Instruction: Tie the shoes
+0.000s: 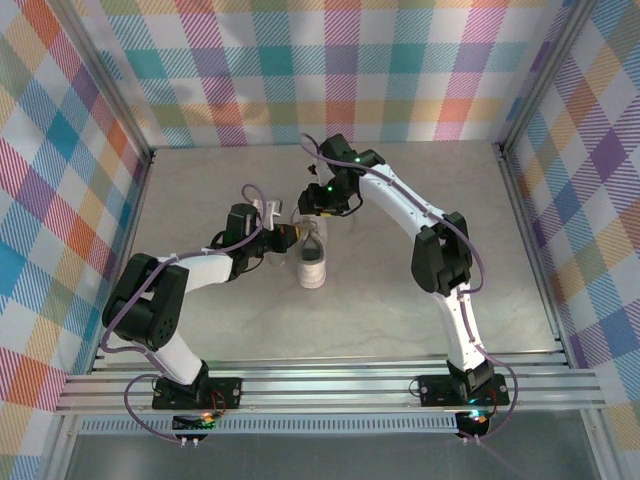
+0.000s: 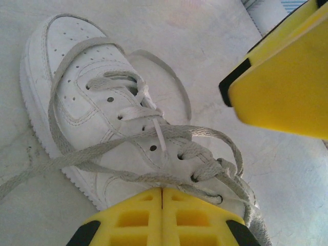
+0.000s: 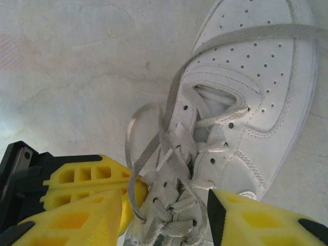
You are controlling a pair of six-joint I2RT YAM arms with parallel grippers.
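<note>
The sneaker sat on the counter, toe toward 12 o'clock. The left hand was clamped closed at its 10 o'clock (pinching a lace? unclear). The right hand gaped over the laces at 12. Closing there might snag several strands and drag the sneaker.

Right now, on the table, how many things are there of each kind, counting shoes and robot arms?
White shoes: 1, the sneaker
Robot arms: 2, the left arm and the right arm
Total: 3
</note>
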